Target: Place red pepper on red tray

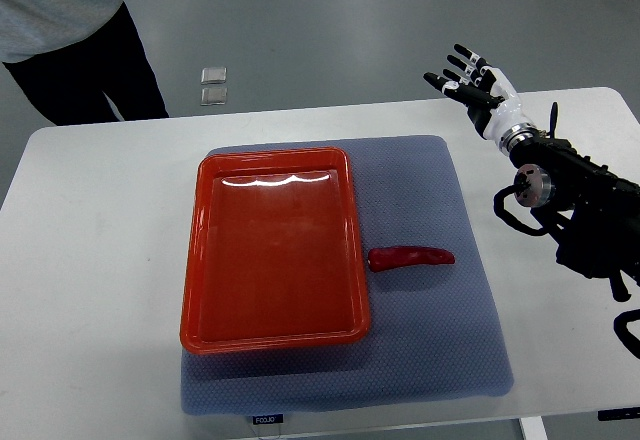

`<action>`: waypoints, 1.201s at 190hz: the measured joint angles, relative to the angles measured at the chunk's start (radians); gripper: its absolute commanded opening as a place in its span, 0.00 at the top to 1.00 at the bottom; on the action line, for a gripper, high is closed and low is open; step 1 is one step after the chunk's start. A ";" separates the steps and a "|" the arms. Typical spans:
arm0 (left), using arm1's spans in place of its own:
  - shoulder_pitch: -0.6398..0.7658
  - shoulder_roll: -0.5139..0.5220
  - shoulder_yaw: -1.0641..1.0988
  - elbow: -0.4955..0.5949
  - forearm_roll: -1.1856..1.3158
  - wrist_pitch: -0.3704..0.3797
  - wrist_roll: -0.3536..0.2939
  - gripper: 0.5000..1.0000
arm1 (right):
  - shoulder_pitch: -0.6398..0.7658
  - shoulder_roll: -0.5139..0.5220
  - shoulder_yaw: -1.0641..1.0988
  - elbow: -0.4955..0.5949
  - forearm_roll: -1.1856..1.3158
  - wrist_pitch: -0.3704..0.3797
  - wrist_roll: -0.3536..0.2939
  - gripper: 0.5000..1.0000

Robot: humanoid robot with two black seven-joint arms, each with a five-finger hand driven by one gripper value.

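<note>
with the right hand point(472, 82) raised open and empty at the far right, the red pepper point(411, 258), lying just right of the red tray point(272, 332), is best pinched mid-body.

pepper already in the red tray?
No, the red pepper lies on the grey mat just right of the red tray, outside its rim.

Lab: white test table point(90, 260), grey mat point(460, 360), bare concrete floor point(330, 20).
</note>
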 measured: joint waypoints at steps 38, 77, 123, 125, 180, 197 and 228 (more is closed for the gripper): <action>0.000 0.000 0.000 0.000 0.000 0.000 0.000 0.00 | 0.000 -0.020 0.001 0.000 0.000 0.037 -0.004 0.17; 0.000 0.000 0.000 0.000 0.000 0.001 0.000 0.00 | 0.000 -0.025 0.001 -0.001 0.001 0.037 -0.003 0.17; 0.000 0.000 -0.001 0.000 0.000 0.001 0.000 0.00 | -0.002 -0.030 0.001 -0.002 0.001 0.036 0.005 0.17; 0.000 0.000 -0.001 0.001 0.000 0.001 0.000 0.00 | -0.002 -0.030 0.001 -0.002 0.001 0.036 0.006 0.17; 0.001 0.000 -0.001 0.001 0.000 0.000 0.000 0.00 | 0.000 -0.035 0.001 0.000 -0.001 0.041 0.006 0.17; 0.001 0.000 -0.001 0.001 0.000 0.000 0.000 0.00 | 0.002 -0.035 0.001 0.000 -0.002 0.041 0.007 0.17; 0.001 0.000 -0.001 0.001 0.000 0.000 0.000 0.00 | 0.004 -0.037 0.000 0.001 -0.003 0.045 0.006 0.17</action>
